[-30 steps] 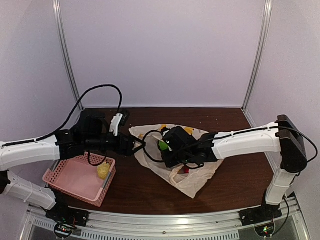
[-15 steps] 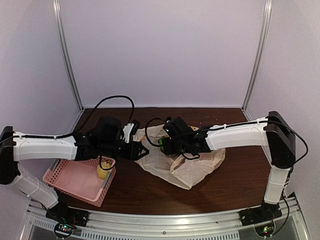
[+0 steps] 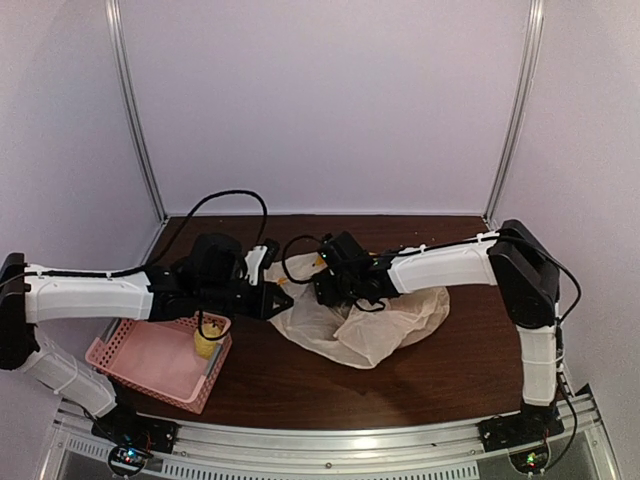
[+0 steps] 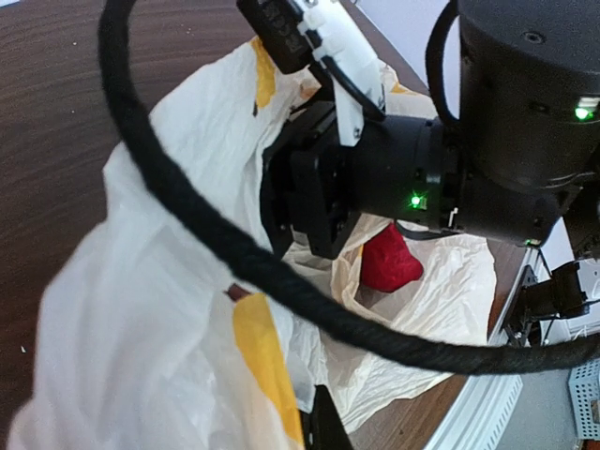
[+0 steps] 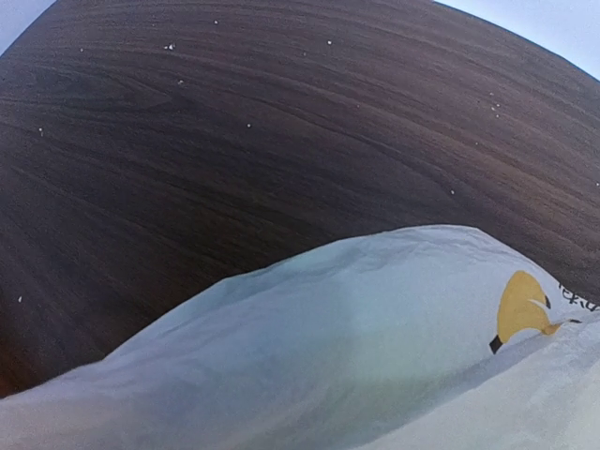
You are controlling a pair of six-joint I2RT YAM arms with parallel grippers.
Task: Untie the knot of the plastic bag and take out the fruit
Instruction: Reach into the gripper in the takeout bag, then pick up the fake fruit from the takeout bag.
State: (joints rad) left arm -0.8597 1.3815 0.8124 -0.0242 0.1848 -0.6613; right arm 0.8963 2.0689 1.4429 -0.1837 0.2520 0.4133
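While I watch, left gripper (image 3: 280, 302): pinching thin peach plastic bag (image 3: 390, 325), 9 o'clock edge
right gripper (image 3: 322, 290): can't tell
tip: pull gently

The basket (image 3: 140, 365) holding one fruit (image 3: 207, 342) sits left of the plastic bag (image 3: 385, 325).

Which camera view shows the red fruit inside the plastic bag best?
The left wrist view: the red fruit lies bare in the plastic bag. The top view does not show it; the right wrist view shows only bag and table.
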